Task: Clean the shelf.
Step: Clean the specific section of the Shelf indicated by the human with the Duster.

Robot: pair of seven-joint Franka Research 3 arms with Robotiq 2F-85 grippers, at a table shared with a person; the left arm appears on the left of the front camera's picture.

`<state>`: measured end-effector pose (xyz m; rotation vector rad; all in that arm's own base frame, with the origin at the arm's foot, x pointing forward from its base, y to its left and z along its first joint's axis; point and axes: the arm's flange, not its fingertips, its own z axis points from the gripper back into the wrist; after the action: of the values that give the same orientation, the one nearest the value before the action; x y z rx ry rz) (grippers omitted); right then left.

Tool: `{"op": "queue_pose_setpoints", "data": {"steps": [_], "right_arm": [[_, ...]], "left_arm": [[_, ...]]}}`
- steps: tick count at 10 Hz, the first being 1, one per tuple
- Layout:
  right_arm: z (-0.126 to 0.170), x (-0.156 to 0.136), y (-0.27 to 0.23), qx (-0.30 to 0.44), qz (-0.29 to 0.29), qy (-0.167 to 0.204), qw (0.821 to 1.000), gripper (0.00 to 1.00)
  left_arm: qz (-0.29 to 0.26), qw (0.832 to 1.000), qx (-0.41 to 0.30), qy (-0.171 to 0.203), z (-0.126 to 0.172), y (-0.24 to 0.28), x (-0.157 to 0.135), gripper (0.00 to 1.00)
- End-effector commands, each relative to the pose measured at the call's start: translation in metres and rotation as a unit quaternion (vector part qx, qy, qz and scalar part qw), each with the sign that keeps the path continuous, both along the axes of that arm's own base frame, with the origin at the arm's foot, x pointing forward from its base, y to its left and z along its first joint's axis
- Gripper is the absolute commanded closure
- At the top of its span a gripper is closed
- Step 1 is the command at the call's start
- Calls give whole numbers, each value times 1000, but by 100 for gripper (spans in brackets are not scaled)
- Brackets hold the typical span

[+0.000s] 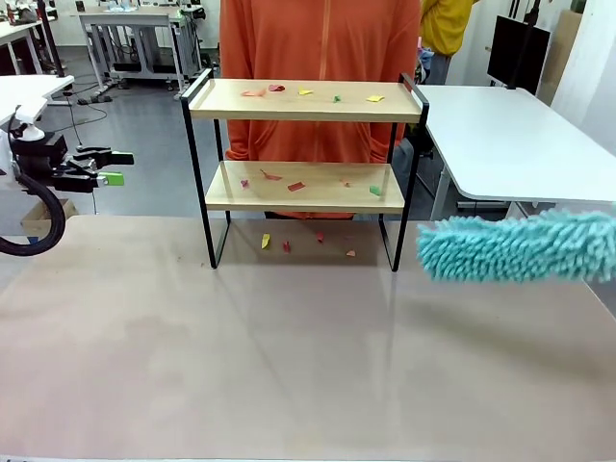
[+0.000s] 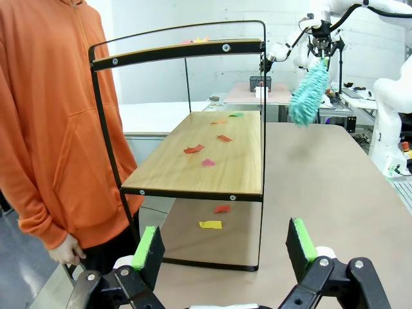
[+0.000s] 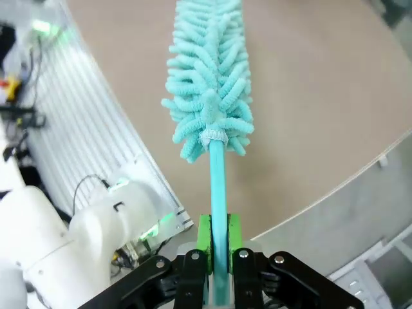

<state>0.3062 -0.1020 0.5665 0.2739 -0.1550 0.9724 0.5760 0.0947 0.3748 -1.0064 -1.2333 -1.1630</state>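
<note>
1. Centrally, the shelf (image 1: pixel 221 101) stands upright on the far half of the table (image 1: pixel 289 366), just in front of a person (image 1: pixel 318 38) in an orange top. Both wooden boards carry small coloured paper scraps (image 1: pixel 295 186), and more lie on the table beneath it.
2. Right gripper (image 3: pixel 219 235): jaws clamped tight on the thin turquoise handle (image 3: pixel 219 187) of a fluffy duster (image 1: pixel 520 247). The duster's head hangs above the table to the right of the shelf, apart from it.
3. Left gripper (image 2: pixel 225 248): jaws spread wide, holding nothing, off the left end of the shelf and looking along its boards.
4. Handling, judged: the shelf looks light and stiff on thin legs, so a firm sweep could slide or tip it. An upright or an end rail seems the best place to steady it.
5. Handling, judged: the duster is soft and light, and its head should yield on contact, so a grip low on the handle suits it. The scraps look featherlight and will probably scatter rather than gather.
</note>
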Motion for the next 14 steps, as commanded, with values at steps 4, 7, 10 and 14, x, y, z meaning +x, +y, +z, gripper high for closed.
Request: {"op": "queue_pose_setpoints", "data": {"steps": [4, 7, 10, 14], "right_arm": [[-42, 23, 90, 65, 188, -14, 980, 87], [-73, 51, 142, 98, 217, -17, 971, 87], [-89, 65, 166, 77, 261, 10, 962, 87], [-95, 58, 169, 74, 239, 14, 968, 87]], "left_arm": [[0, 1000, 2, -2, 2, 0, -1, 0], [0, 1000, 2, -2, 2, 0, -1, 0], [0, 1000, 2, -2, 2, 0, -1, 0], [0, 1000, 2, -2, 2, 0, -1, 0]]}}
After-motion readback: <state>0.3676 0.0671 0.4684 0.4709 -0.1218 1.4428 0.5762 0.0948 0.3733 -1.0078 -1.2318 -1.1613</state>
